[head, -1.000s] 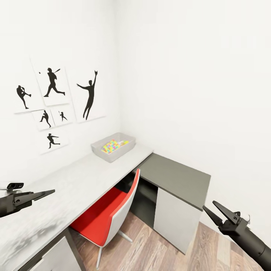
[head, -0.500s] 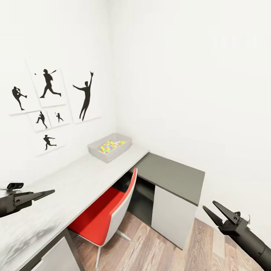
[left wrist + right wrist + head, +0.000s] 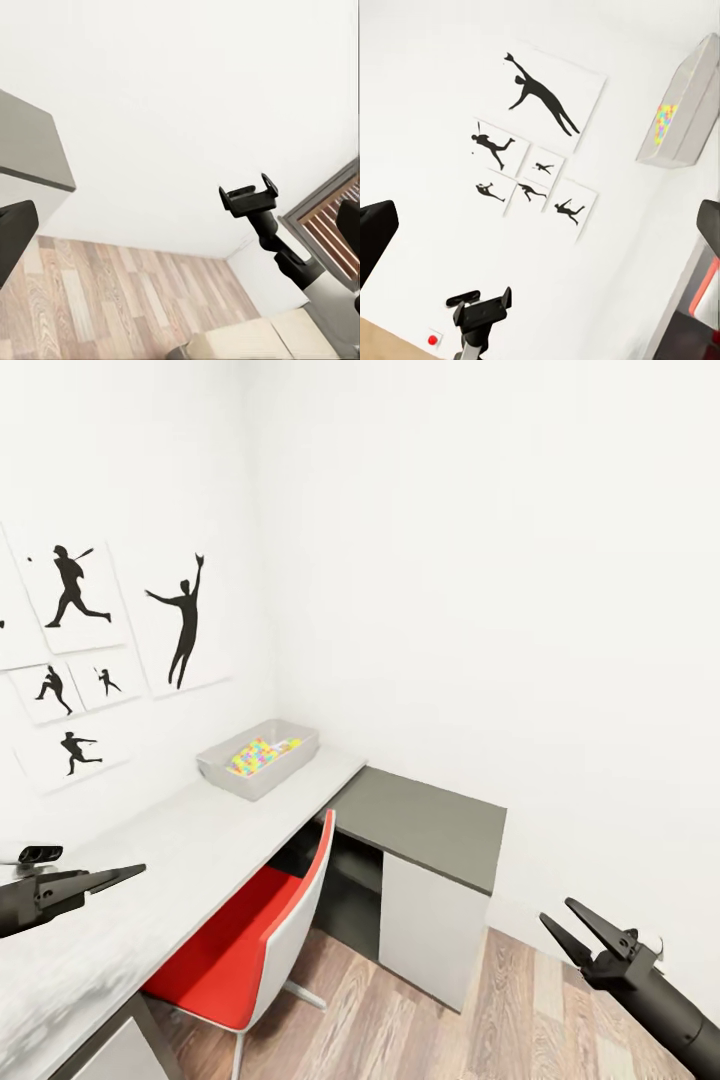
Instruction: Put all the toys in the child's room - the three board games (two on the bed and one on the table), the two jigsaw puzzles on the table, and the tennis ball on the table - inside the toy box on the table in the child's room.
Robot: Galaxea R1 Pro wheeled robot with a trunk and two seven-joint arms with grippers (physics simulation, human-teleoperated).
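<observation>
The left jaws [image 3: 128,874] stand wide open, a broad gap between the black fingers, holding nothing, and hang over the near end of the long pale grey counter [image 3: 190,840]. The right jaws [image 3: 578,924] are spread in a wide V, empty, above the wood-plank floor [image 3: 520,1010]. Far along the counter, by the white wall, sits the shallow light grey toy box [image 3: 258,759] with a mosaic-patterned jigsaw puzzle slab [image 3: 255,755] of yellow, green and pink pieces lying inside it. A red-seated chair with a white back [image 3: 265,920] is tucked under the counter. The lower dark grey top with its white panel [image 3: 425,830] joins at the corner. Black silhouette sports posters [image 3: 185,620] hang on the wall above
</observation>
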